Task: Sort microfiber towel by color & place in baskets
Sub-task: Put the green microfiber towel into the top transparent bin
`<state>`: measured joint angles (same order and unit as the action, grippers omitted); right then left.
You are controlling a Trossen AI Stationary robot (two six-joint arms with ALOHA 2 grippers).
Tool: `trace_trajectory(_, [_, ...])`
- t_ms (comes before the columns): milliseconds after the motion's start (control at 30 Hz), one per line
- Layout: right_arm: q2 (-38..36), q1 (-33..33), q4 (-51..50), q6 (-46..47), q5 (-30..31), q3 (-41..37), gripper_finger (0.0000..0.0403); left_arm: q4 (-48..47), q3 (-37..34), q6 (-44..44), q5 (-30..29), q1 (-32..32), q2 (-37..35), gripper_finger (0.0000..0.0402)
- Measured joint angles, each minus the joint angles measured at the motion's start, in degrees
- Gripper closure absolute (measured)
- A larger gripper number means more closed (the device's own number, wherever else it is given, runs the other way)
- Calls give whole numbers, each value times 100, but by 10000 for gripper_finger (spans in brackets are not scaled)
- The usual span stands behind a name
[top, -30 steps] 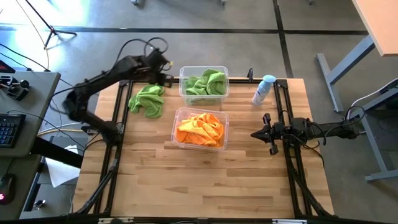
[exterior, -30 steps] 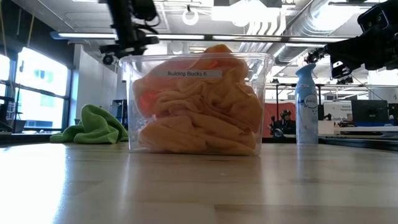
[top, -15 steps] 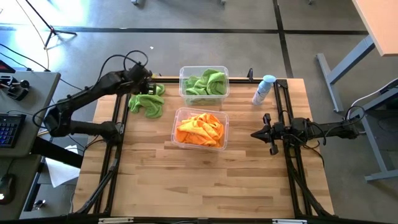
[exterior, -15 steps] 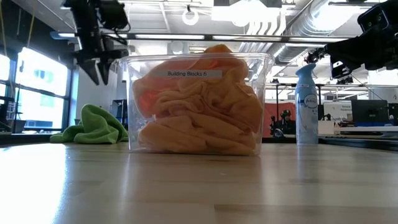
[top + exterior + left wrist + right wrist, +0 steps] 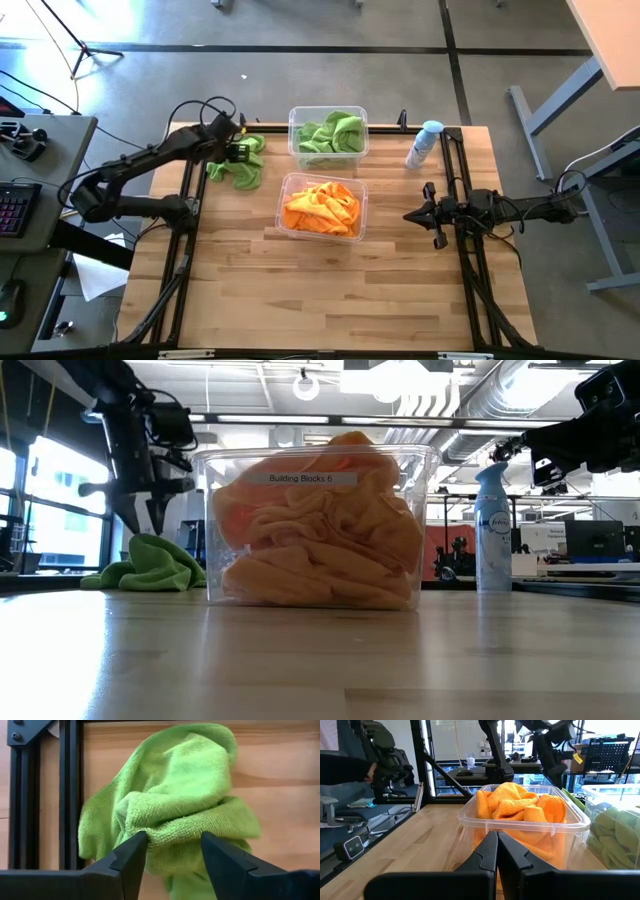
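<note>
We had the left claw point(image 5: 172, 851) open, straddling a fold of the last loose green towel point(image 5: 236, 163) on the worktop point(image 5: 330, 290) beside the green basket point(image 5: 328, 134), right claw point(image 5: 497, 851) shut and empty; shallow pinch could slip off.

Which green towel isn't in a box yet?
The crumpled green towel on the bare table, under the open left gripper. The other green ones sit in the far basket.

We see our right gripper point(image 5: 497, 851), fingers pressed together, facing a clear plastic rectangular tub point(image 5: 520, 822) heaped with crumpled bright orange microfiber cloths point(image 5: 520, 805).
</note>
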<state>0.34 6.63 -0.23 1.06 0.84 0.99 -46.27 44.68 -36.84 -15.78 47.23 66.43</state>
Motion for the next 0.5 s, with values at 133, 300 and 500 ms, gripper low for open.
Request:
trace_trajectory(133, [2,0,0,-1,0,0,402,534,-338,-4,-120,103,29,215])
trace_trajectory(300, [2,0,0,0,0,0,402,955,-601,-4,-192,222,225,216])
trace_trajectory(500, [2,0,0,-1,0,1,402,1029,-649,-25,-282,268,608,302])
